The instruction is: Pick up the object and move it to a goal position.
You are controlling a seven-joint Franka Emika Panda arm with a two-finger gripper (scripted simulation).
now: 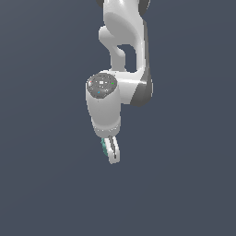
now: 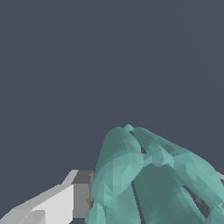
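Teal object sits clamped between our gripper fingers (goal unseen), so we carry it slowly, keeping the squeeze steady.

A plain dark grey-blue surface fills the view; no object can be seen resting on it.

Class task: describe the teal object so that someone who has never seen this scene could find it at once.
Start at the white robot arm and follow it down to the gripper. The teal object sits between its fingers. It is the only coloured thing against the plain dark grey background.
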